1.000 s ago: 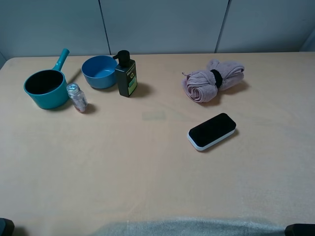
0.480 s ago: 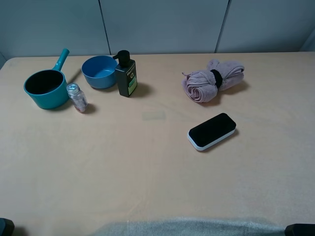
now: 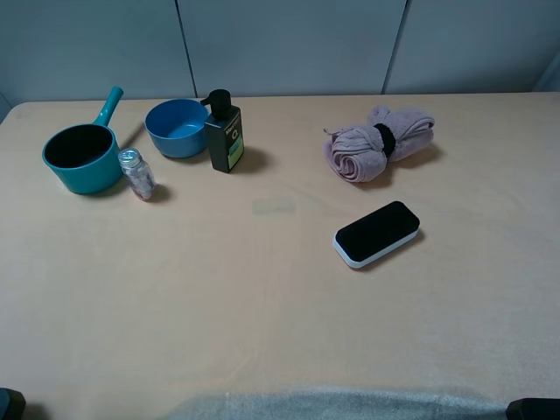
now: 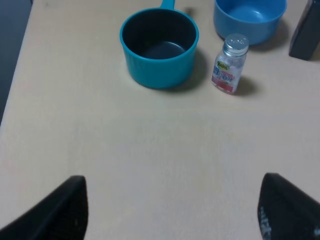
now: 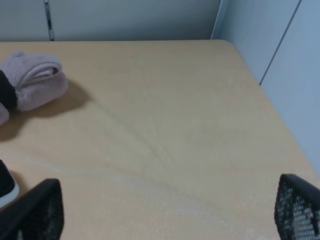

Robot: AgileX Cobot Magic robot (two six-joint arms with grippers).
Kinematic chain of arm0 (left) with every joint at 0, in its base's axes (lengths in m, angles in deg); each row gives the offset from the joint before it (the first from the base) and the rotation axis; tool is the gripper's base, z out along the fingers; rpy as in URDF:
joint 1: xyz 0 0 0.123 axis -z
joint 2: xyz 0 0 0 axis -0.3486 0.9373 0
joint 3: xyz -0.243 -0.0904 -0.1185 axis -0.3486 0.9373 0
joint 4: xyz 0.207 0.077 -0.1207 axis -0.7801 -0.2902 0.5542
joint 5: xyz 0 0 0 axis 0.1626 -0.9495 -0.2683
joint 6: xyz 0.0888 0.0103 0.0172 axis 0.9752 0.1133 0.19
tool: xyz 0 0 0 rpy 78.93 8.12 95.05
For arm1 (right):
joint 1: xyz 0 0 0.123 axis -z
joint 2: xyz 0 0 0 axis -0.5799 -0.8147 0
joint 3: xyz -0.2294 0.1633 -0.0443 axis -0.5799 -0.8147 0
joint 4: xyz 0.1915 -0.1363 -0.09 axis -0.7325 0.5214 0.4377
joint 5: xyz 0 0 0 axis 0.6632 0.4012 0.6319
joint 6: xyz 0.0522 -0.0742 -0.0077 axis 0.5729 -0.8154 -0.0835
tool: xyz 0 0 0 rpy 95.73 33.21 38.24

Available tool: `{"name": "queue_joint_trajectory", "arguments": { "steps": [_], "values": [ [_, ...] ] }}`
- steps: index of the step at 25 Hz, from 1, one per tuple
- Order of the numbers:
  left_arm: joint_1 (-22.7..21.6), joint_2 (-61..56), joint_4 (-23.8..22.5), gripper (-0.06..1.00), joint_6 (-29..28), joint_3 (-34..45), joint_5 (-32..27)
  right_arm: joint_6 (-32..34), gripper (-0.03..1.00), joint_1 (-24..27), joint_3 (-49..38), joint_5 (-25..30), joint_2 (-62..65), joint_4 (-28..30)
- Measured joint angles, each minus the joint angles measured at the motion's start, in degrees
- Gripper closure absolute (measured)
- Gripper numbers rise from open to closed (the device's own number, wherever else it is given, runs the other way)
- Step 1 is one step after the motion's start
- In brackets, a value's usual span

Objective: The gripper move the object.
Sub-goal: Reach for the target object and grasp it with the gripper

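None of the task is done yet, as far as the pictures show. The block (image 3: 376, 233), black on top with a white base, lies flat on the desk (image 3: 280, 332). In the high view it is a little right of the centre, below the rolled pink towel (image 3: 381, 142) and apart from it. Nothing touches it. The whole work is left: to reach the block, to close on it, and to carry it to another place.

The left arm (image 3: 9, 404) and the right arm (image 3: 532, 409) show only as small dark pieces in the two lower corners of the high view, at the near edge of the desk. The right end effector (image 5: 165, 212) is wide apart, with only bare desk between its fingers; its camera catches just one end of the block (image 5: 5, 186). It is probably the better one for this job, because it is on the block's side. The left end effector (image 4: 172, 212) is also wide and holds nothing. It looks toward the teal pot (image 4: 159, 47), the small jar (image 4: 230, 64) and the blue bowl (image 4: 250, 20), all in the upper left of the high view, well apart from the block.
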Motion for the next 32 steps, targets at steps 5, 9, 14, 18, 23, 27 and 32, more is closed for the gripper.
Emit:
{"name": "queue_joint_trajectory", "arguments": {
  "steps": [5, 9, 14, 18, 23, 27, 32],
  "values": [
    [0.0, 0.0, 0.0, 0.18, 0.0, 0.0, 0.0, 0.0, 0.33, 0.0, 0.0, 0.0, 0.0, 0.0],
    [0.0, 0.0, 0.0, 0.18, 0.0, 0.0, 0.0, 0.1, 0.33, 0.0, 0.0, 0.0, 0.0, 0.0],
    [0.0, 0.0, 0.0, 0.18, 0.0, 0.0, 0.0, 1.7, 0.33, 0.0, 0.7, 0.1, -6.3, -0.3],
    [0.0, 0.0, 0.0, 0.18, 0.0, 0.0, 0.0, 3.4, 0.33, 0.0, 3.5, 0.1, -16.2, -1.4],
    [0.0, 0.0, 0.0, 0.18, 0.0, 0.0, 0.0, 5.5, 0.33, 0.0, 6.7, -1.1, -27.2, -1.6],
    [0.0, 0.0, 0.0, 0.18, 0.0, 0.0, 0.0, 7.9, 0.33, 0.0, 8.8, -3.8, -34.9, -2.5],
    [0.0, 0.0, 0.0, 0.18, 0.0, 0.0, 0.0, 8.4, 0.33, 0.0, 13.1, -4.4, -45.1, -7.1]
  ]
}}
